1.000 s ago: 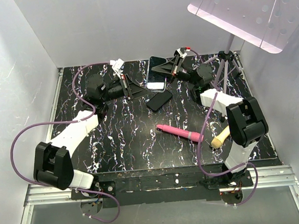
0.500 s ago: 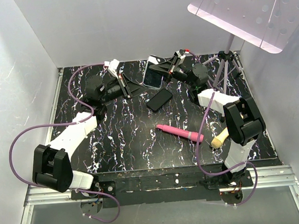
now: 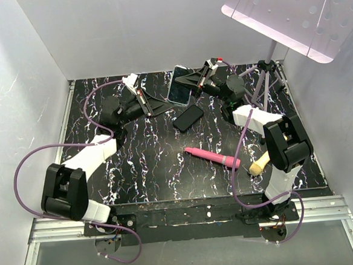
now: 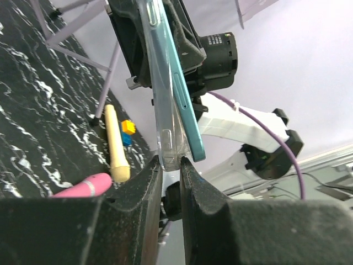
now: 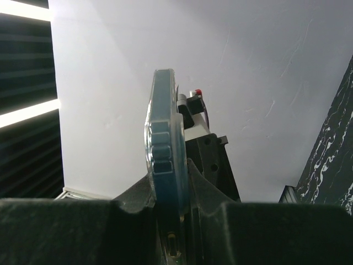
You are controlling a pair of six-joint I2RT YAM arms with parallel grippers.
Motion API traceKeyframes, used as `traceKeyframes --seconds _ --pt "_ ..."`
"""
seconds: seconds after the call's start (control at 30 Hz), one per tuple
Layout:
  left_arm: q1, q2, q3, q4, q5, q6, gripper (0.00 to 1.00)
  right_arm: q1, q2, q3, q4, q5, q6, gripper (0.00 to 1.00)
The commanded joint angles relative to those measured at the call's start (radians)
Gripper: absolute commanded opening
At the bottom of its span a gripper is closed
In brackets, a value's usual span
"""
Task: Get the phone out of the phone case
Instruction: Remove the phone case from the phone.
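Note:
The phone (image 3: 179, 87) in its clear phone case is held tilted up off the table at the back centre. My right gripper (image 3: 189, 83) is shut on it from the right; in the right wrist view the bluish edge of the phone (image 5: 165, 138) stands between the fingers of the right gripper (image 5: 168, 176). My left gripper (image 3: 168, 103) reaches in from the left. In the left wrist view the left gripper (image 4: 171, 163) is shut on the lower corner of the phone case (image 4: 159, 83). The phone's teal edge (image 4: 187, 116) stands slightly apart from the case there.
A plain black phone (image 3: 188, 118) lies flat just below the held one. A pink pen (image 3: 211, 157) and a cream-handled tool (image 3: 260, 162) lie front right. A tripod (image 3: 264, 81) with a perforated panel (image 3: 289, 9) stands back right. White walls enclose the table.
The right gripper has kept the cased phone tilted up off the table. The left gripper has moved only slightly and has stayed closed on the case's corner.

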Motion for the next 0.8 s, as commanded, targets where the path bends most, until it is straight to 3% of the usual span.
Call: traceKeyframes --seconds 0.0,0.13,0.3,0.4,0.5,0.67,0.77 --pt "0.008 0.131 -0.082 0.012 -0.144 -0.2 0.04 0.137 -0.162 0.116 0.44 -0.136 0.251 0.01" --pt "0.008 0.114 -0.044 -0.028 -0.153 -0.212 0.2 0.16 -0.167 0.111 0.399 -0.162 0.194 0.01" --pt "-0.005 0.074 0.025 -0.209 -0.189 -0.11 0.24 0.19 -0.149 0.148 0.33 -0.194 0.073 0.01" --pt "-0.025 0.034 0.022 -0.289 -0.248 -0.03 0.08 0.206 -0.127 0.197 0.285 -0.21 0.021 0.01" --pt "-0.036 -0.024 -0.011 -0.337 -0.349 0.066 0.0 0.218 -0.123 0.225 0.215 -0.216 -0.03 0.01" --pt "-0.054 -0.101 -0.079 -0.438 -0.655 0.335 0.0 0.25 -0.11 0.236 0.182 -0.143 -0.005 0.01" --pt "-0.096 -0.185 -0.249 -0.254 -0.977 0.47 0.0 0.262 -0.049 0.272 0.26 -0.066 0.122 0.01"
